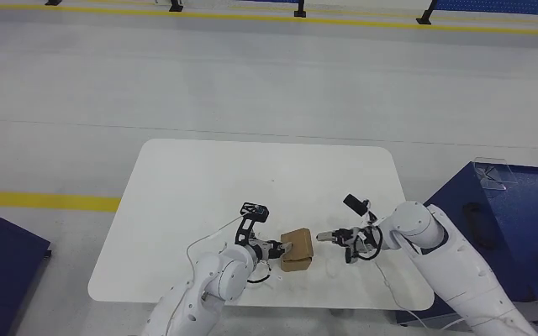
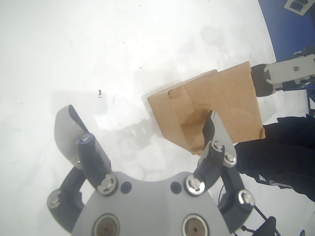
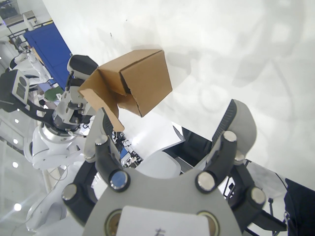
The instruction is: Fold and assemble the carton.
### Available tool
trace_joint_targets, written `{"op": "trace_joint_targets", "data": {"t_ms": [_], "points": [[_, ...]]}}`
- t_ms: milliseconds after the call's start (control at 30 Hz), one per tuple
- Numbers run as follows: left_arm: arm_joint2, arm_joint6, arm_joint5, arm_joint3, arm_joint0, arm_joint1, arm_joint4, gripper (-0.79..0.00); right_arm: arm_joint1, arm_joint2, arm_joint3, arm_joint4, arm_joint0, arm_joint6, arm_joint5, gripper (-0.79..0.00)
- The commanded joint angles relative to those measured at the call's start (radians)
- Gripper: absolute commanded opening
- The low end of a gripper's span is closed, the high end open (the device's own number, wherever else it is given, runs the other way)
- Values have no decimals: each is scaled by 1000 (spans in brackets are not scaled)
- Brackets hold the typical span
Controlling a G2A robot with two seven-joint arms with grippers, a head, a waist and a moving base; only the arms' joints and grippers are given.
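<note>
A small brown cardboard carton [image 1: 297, 249] sits on the white rounded worktop [image 1: 210, 185] near its front edge. The left gripper [image 1: 276, 249] and right gripper [image 1: 334, 238] flank it closely on opposite sides.

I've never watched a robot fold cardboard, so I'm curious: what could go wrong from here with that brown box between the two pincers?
Both pincers are open, so nothing clamps the carton; a push from the left pincer may just slide it. The loose flap by the right pincer could snag on it and bend the wrong way. The end flaps already look creased; more pressing may crush them.
</note>
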Motion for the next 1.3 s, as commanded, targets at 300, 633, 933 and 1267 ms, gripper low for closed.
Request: {"op": "trace_joint_targets", "data": {"t_ms": [300, 633, 933, 1267], "points": [[2, -5, -2, 15, -9, -7, -5, 0, -18, -58, 11, -14, 24, -19, 9, 0], [15, -9, -4, 41, -28, -18, -16, 0, -38, -108, 39, -39, 55, -49, 30, 0], [29, -14, -2, 64, -44, -27, -19, 0, -48, -126, 69, -47, 73, -54, 33, 0], [34, -31, 12, 77, -55, -34, -6, 0, -53, -135, 84, -78, 94, -46, 55, 0]]}}
